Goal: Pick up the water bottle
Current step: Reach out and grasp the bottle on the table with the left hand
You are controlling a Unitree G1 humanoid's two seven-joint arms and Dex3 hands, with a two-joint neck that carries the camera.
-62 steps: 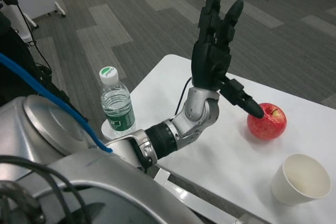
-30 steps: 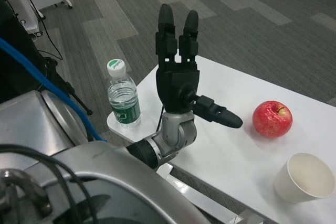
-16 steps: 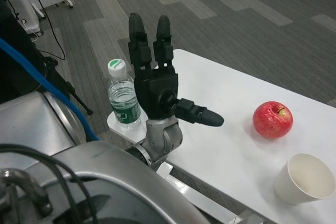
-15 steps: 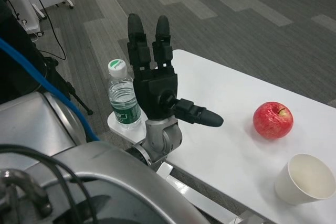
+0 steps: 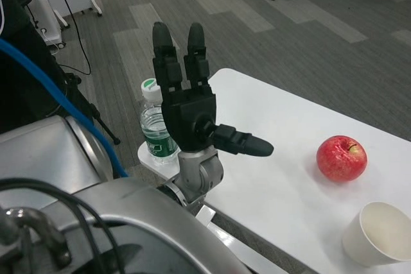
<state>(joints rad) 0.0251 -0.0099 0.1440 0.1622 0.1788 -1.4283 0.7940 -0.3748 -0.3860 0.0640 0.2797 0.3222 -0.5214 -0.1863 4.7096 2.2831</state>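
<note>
Bottle (image 5: 154, 126), clear, white-capped, green-labelled

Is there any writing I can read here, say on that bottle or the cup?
Water bottle: green label with pale marks, too small and blurred to read, and partly hidden by the robot's left hand.
Bottle cap: a green patch on white, no legible text.
Paper cup: plain white, no print visible.
Apple: no sticker visible.

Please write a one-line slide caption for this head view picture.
Open left hand raised beside the water bottle at the white table's corner; apple and paper cup stand apart.
</note>
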